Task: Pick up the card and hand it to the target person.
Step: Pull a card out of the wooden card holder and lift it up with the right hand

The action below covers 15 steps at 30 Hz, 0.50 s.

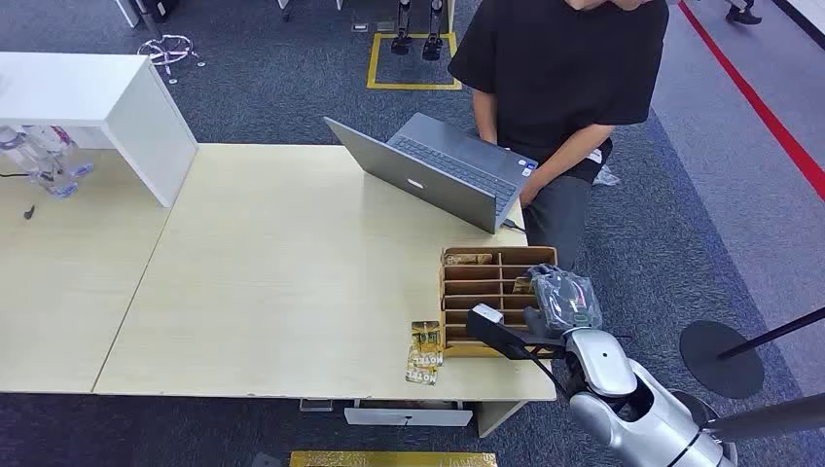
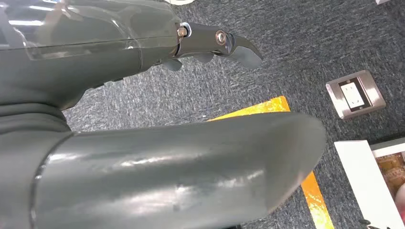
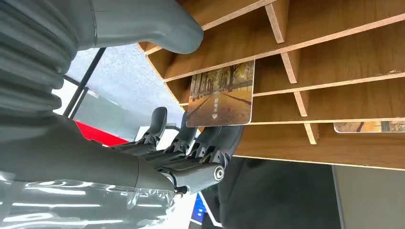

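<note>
While the right hand reaches over the slotted wooden card rack, its fingers touch the tree-avenue picture card without clamping it. Best pinch both faces, then draw straight out. Left hand holds nothing. Loose gold cards at seven o'clock; person in black shirt at twelve. Card's print readable.
</note>
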Each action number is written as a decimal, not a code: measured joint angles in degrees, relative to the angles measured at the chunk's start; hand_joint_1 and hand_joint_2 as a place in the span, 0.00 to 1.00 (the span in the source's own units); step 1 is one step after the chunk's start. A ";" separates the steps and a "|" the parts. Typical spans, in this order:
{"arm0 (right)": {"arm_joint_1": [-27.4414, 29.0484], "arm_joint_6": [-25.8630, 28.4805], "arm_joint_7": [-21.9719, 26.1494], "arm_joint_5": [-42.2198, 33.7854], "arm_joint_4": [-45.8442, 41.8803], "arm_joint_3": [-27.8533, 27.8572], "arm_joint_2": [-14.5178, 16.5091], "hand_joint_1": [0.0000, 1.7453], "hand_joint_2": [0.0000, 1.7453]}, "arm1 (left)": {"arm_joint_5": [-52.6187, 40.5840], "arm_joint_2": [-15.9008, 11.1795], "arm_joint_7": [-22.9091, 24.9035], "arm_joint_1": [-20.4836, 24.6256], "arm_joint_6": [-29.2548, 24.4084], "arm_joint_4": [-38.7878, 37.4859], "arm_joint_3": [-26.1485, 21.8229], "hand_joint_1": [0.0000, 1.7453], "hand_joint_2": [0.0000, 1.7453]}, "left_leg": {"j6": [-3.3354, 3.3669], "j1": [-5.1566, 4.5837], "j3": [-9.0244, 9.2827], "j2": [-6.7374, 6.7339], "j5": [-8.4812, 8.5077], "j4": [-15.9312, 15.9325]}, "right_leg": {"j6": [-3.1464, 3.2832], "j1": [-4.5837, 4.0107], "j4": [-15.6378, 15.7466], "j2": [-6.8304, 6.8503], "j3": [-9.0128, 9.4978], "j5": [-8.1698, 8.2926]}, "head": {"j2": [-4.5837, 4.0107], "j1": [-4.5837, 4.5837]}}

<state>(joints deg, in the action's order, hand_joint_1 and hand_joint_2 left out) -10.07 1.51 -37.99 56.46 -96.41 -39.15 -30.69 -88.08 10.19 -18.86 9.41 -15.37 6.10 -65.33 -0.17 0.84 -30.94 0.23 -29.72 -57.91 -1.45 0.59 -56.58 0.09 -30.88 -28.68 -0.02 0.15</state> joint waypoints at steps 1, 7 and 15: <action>-0.01 0.00 0.00 0.00 0.00 0.00 0.00 0.58 1.00 | 0.00 0.00 0.00 0.00 0.00 0.00 0.01 0.00 0.00 | 0.00 0.00 0.00 0.00 0.00 0.00 | 0.00 0.00 0.00 0.00 0.00 0.00 | 0.00 -0.01; -0.31 0.00 -0.02 -0.17 0.01 0.00 -0.15 0.79 1.00 | -0.01 0.00 0.00 0.01 0.00 0.00 0.14 0.00 0.00 | 0.00 0.00 0.00 0.00 0.00 0.00 | 0.00 0.00 0.00 0.00 0.00 0.00 | 0.00 -0.02; -0.52 0.25 -0.34 -0.26 0.02 0.02 -0.18 0.82 1.00 | -0.01 0.00 0.00 0.02 0.16 0.00 0.52 0.00 0.00 | 0.00 0.00 0.01 0.00 0.00 0.00 | 0.00 0.00 0.00 -0.01 0.00 0.00 | 0.00 -0.01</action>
<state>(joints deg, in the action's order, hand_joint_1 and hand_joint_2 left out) -10.59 1.75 -38.33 56.19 -96.39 -39.12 -30.87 -88.09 10.19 -18.86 9.43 -15.20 6.10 -64.81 -0.17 0.84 -30.93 0.23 -29.73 -57.91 -1.45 0.59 -56.58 0.08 -30.89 -28.68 -0.02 0.14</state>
